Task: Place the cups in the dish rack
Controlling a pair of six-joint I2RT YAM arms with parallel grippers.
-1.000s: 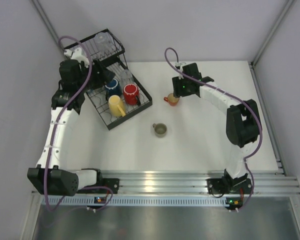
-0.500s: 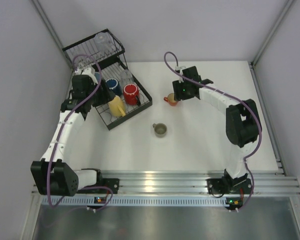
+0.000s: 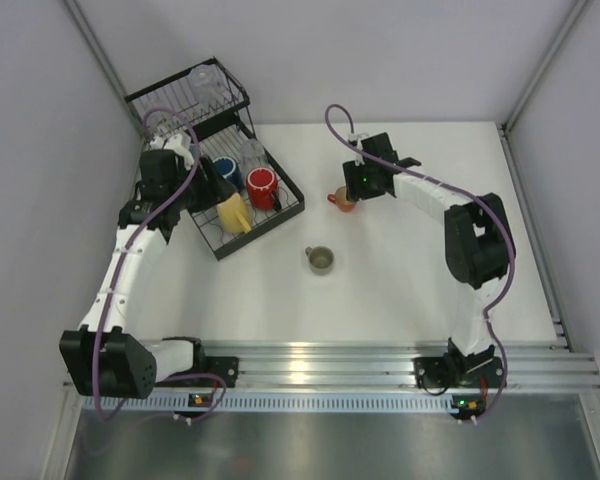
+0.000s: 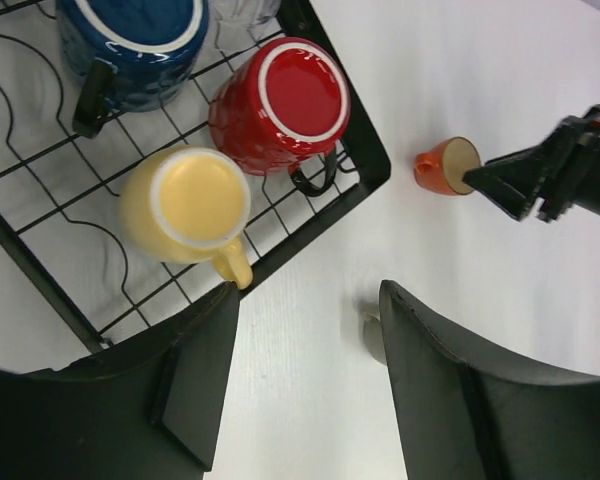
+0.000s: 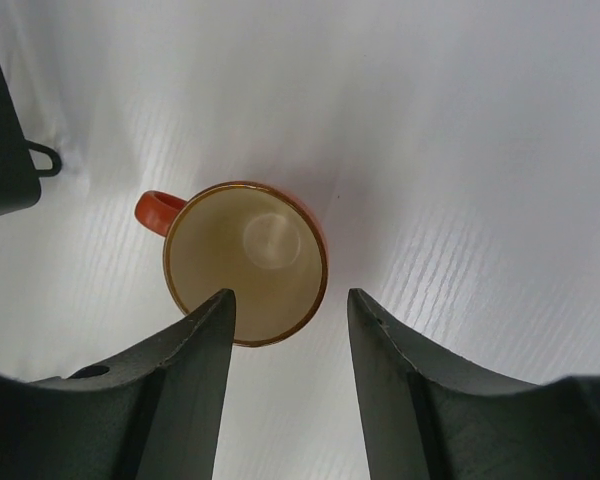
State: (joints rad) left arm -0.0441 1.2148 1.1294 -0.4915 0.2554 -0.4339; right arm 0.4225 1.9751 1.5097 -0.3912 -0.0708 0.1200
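Bench [image 3: 400,290]: it carries the rack at its far left and two loose mugs out in the middle, well apart from the rack.
Dish rack [image 3: 263,232]: we count three mugs in the low tray, and at least one clear tumbler [image 3: 203,78] in the taller basket behind it.
Left jaws [image 4: 308,300]: partly open and empty, hanging over the tray's near corner and the bare bench beside it. We judge they are free to go for another cup.
Right jaws [image 5: 290,300]: partly open and poised over the orange-red mug, one finger on each side of the rim. They have not closed on it, and we cannot tell whether the left finger touches it.
Blue mug [image 4: 130,40], red mug [image 4: 285,100], yellow mug [image 4: 185,205]: they sit close together and base-up on the wires, probably so they drain. Their handles point toward the tray's near edge.
Orange-red mug [image 5: 245,262]: upright on the bench with its mouth open to the wrist camera and its handle off to one side. We think that leaves the rim clear for a pinch.
Olive-grey mug [image 3: 321,260]: upright and alone on the bench, nearer the arm bases, with nothing holding it. By our reckoning it is the last one to load.
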